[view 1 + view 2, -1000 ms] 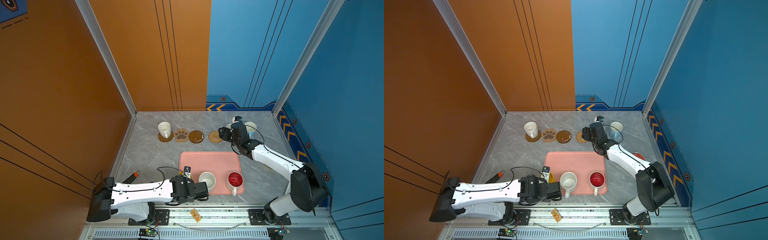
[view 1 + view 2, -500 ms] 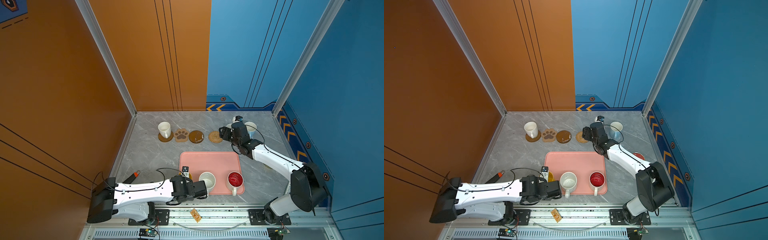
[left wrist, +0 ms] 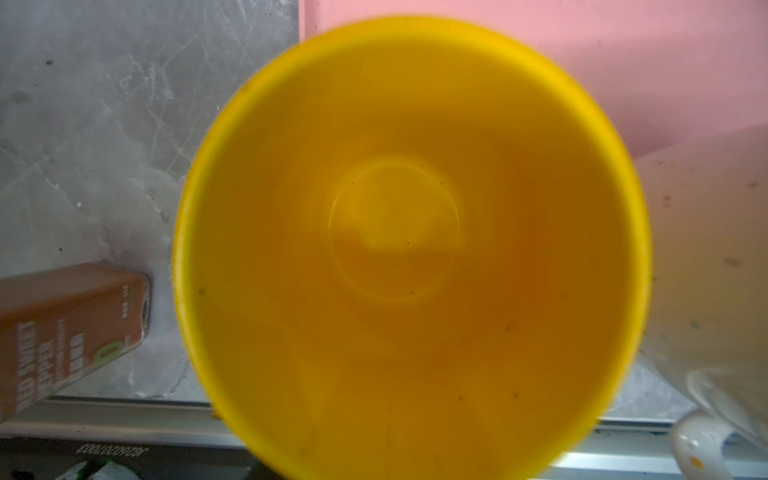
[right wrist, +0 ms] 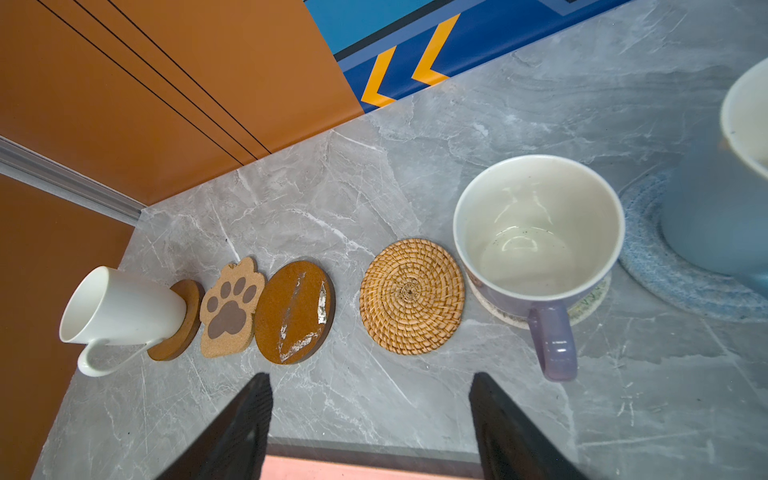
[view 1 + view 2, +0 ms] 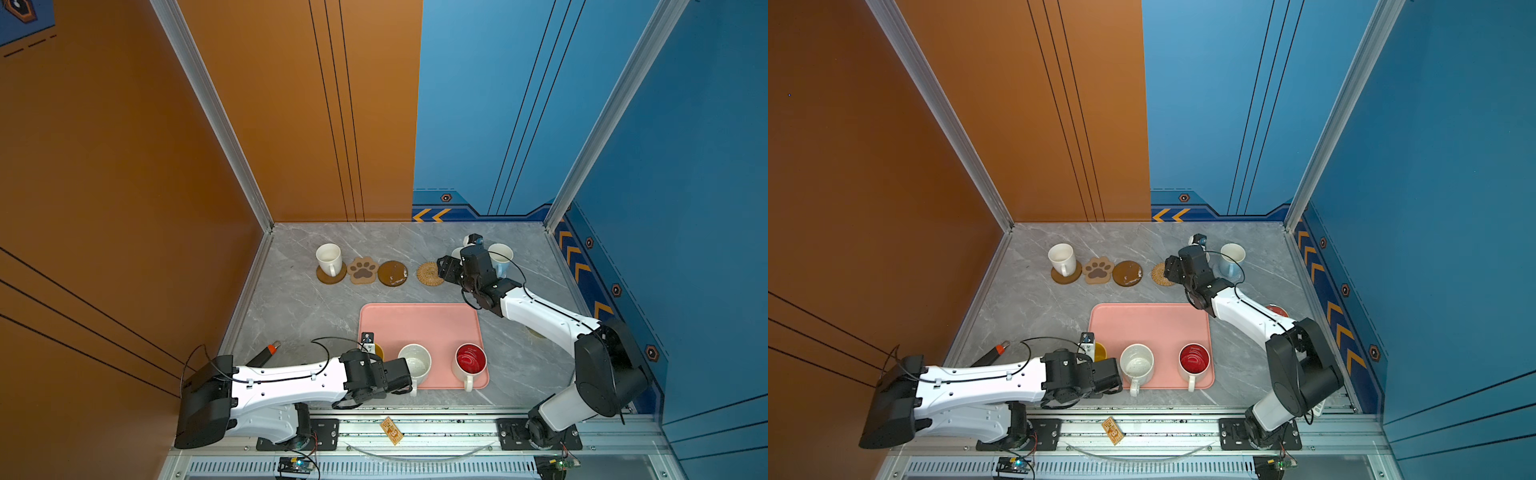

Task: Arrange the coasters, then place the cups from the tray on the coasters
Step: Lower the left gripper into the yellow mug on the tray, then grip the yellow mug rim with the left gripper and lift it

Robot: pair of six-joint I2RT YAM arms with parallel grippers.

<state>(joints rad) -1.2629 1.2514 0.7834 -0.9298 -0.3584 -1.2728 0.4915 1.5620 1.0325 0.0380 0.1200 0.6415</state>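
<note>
The yellow cup (image 3: 411, 249) fills the left wrist view and stands at the front left corner of the pink tray (image 5: 419, 324). My left gripper (image 5: 392, 372) hangs over it with its fingers hidden. A speckled cup (image 5: 415, 363) and a red-inside cup (image 5: 471, 359) also stand on the tray. In the back row a white cup (image 4: 120, 307) sits on a brown coaster (image 4: 183, 324). The paw (image 4: 230, 307), brown (image 4: 293, 311) and rattan (image 4: 411, 295) coasters are bare. The lavender cup (image 4: 536, 232) and the light blue cup (image 4: 723, 208) stand on woven coasters. My right gripper (image 4: 370, 399) is open above the table, near the rattan coaster.
A brown carton (image 3: 70, 324) lies on the table just left of the yellow cup. A red disc (image 5: 1276, 309) sits behind the right arm. Orange and blue walls close in the back and sides, and a metal rail (image 5: 415, 415) runs along the front.
My left gripper has edged slightly to the left beside the yellow cup. The right arm and all the cups in the back row are where they were.
</note>
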